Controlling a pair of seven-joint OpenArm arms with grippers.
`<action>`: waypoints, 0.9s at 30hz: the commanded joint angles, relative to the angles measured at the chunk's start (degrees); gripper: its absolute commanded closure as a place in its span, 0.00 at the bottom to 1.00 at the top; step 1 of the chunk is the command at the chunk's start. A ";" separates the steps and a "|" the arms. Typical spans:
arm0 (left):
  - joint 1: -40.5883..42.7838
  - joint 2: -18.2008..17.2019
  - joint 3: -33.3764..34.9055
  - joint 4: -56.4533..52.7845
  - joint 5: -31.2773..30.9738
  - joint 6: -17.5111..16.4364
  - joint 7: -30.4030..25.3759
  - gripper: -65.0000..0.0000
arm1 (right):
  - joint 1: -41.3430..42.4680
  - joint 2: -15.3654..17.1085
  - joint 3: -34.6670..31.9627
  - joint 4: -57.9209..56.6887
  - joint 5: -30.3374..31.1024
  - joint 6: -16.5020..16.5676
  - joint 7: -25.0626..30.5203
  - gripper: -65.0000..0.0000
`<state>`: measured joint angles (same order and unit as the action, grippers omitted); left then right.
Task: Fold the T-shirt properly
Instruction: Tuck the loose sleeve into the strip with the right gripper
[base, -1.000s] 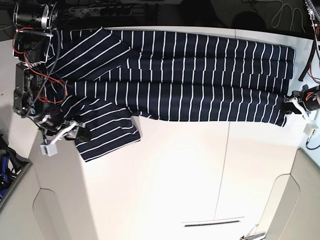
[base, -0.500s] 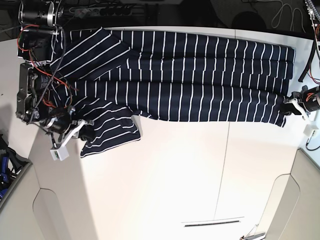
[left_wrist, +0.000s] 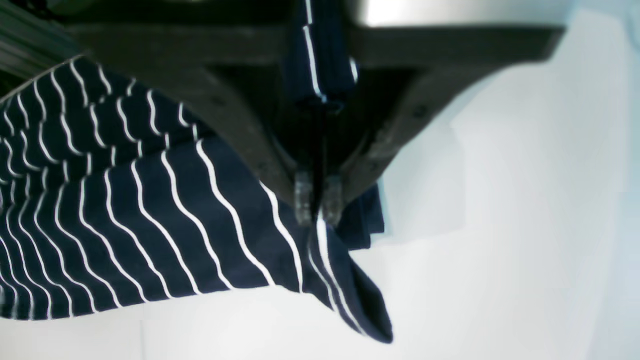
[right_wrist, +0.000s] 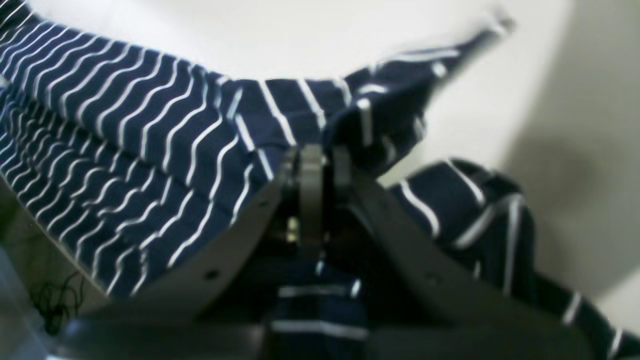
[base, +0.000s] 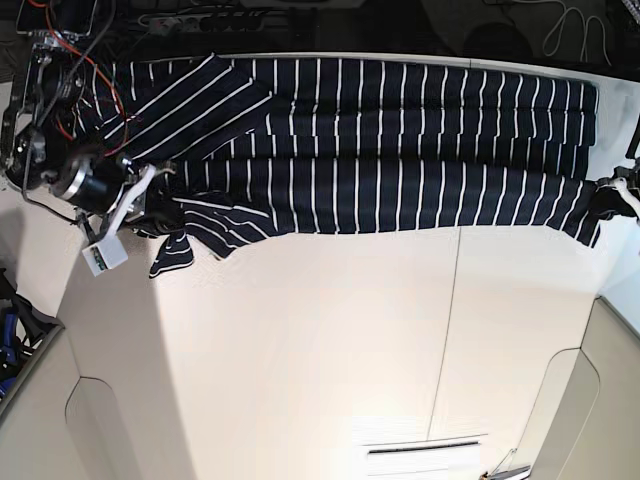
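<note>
The dark navy T-shirt (base: 380, 140) with thin white stripes lies stretched across the far part of the white table (base: 330, 340). My left gripper (base: 612, 190), at the base view's right edge, is shut on the shirt's hem corner; the left wrist view shows the fingertips (left_wrist: 302, 197) pinching the fabric (left_wrist: 150, 225) well above the table. My right gripper (base: 150, 205), at the base view's left, is shut on the sleeve end; the right wrist view shows the fingertips (right_wrist: 311, 165) clamped on bunched fabric (right_wrist: 150, 140), with the sleeve hanging down.
The table's left edge runs close to the right arm (base: 60, 150). A white tag or block (base: 104, 256) hangs by the right gripper. Cables and a power strip (base: 200, 18) lie behind the table's far edge. A seam (base: 445, 340) runs down the tabletop.
Both grippers have lifted and pulled the shirt toward the table's far edge. The near sleeve that lay flat is now raised and bunched in the right gripper. The shirt is pulled straighter.
</note>
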<state>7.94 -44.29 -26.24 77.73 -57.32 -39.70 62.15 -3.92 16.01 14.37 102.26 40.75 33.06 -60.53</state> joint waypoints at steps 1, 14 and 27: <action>0.42 -1.57 -1.25 1.40 -0.83 -0.30 -0.55 1.00 | -0.90 0.68 1.22 2.45 1.51 0.35 1.14 1.00; 8.72 -1.55 -4.22 5.68 -3.30 -0.30 -0.13 1.00 | -15.63 0.66 11.61 15.41 5.16 0.39 0.94 1.00; 12.44 -0.94 -4.22 5.66 -3.32 -0.30 4.96 0.70 | -19.56 0.33 13.00 6.54 0.83 0.17 1.25 0.94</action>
<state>20.62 -43.77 -29.71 82.61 -59.92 -39.72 67.55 -23.62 15.68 26.94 107.94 40.95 33.17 -60.31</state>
